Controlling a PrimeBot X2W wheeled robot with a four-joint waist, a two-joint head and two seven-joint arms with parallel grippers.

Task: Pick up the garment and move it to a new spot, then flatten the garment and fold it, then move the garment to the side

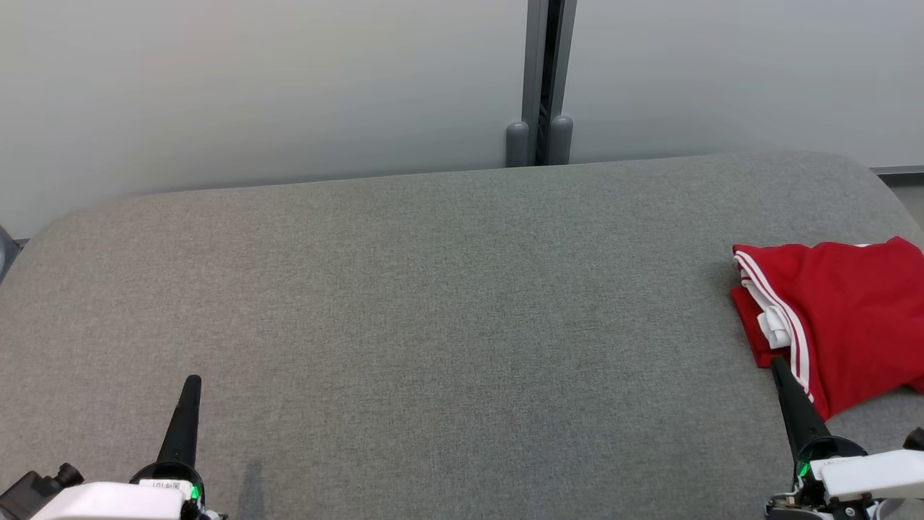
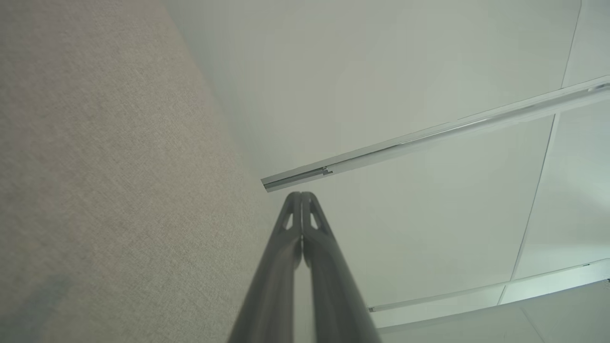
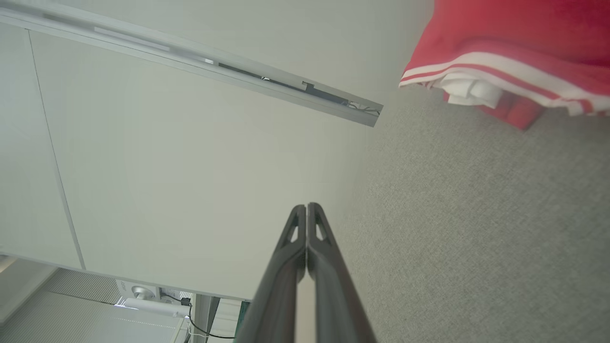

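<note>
Item: garment (image 1: pixel 852 318), red with white stripes and a white inner layer showing at one edge; loosely folded, layers uneven.
Location: on the grey fabric worktop (image 1: pixel 433 303), just ahead of the right pincer (image 1: pixel 778 367) and to its outer side. It is near the tip, and the right wrist view shows a gap between them. It is well apart from the left pincer (image 1: pixel 192 383), with bare cloth between.
Right pincer: fingers pressed together, holding nothing.
Left pincer: fingers pressed together, holding nothing.
Handling (judged): light, soft and limp. It will probably sag and come unfolded when lifted, and drag on the textured worktop rather than slide.
Hold point (judged): the striped edge nearest the right pincer, pinched through all layers so none is left behind.
Second hold (judged): the corner farthest from the right pincer, for spreading flat.
</note>
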